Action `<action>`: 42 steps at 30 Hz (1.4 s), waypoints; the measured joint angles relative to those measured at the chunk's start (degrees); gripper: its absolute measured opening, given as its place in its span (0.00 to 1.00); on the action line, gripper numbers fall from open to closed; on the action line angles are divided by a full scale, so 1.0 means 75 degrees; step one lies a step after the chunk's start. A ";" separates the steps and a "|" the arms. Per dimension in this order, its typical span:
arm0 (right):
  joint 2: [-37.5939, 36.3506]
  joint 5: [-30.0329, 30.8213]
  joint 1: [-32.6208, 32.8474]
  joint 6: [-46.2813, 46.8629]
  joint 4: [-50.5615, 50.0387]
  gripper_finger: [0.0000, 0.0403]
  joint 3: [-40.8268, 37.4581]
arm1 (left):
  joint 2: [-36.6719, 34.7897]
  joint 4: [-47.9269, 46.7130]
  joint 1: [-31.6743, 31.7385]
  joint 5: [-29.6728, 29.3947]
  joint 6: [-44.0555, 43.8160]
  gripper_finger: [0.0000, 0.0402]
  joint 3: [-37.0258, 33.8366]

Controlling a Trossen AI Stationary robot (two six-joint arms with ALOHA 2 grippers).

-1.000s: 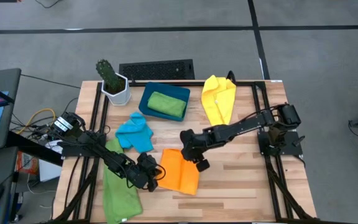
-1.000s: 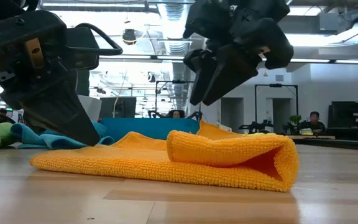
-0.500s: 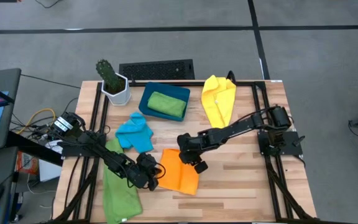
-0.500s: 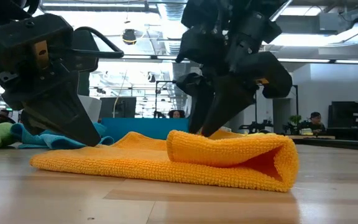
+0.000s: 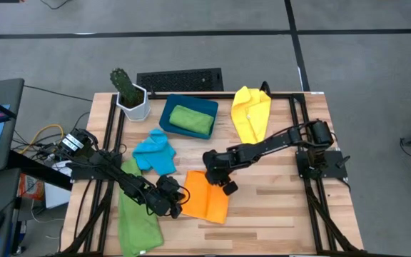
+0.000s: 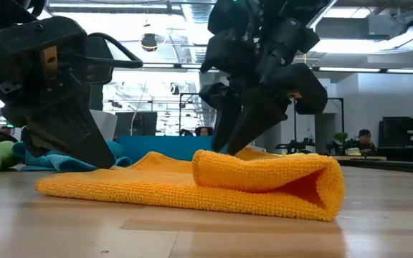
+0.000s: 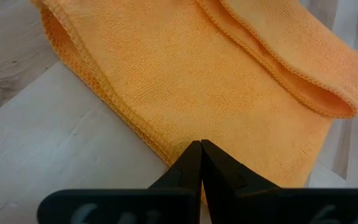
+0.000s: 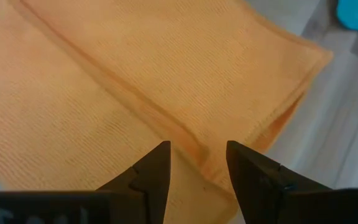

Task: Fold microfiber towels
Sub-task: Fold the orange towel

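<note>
The right gripper (image 5: 218,178) hides the far corner of the orange towel (image 5: 207,200) beneath it; the long green towel (image 5: 135,223) nearest the left gripper (image 5: 178,203) runs past the high view's bottom edge.

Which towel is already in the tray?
The green towel folded in the teal tray. The other green towel lies on the table, like the blue, yellow and orange ones.
</note>
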 joint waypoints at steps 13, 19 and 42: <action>0.0000 -0.0203 -0.0001 -0.0081 0.0168 0.37 0.0000 | 0.0000 0.0002 0.0000 -0.0002 -0.0017 0.00 0.0000; 0.0000 -0.0373 -0.0018 -0.0098 0.0169 0.35 0.0000 | 0.0000 0.0003 0.0000 0.0005 -0.0020 0.00 0.0000; 0.0310 -0.0428 -0.0127 -0.0286 0.0089 0.34 -0.0024 | 0.0000 -0.0013 -0.0002 0.0043 -0.0039 0.00 0.0000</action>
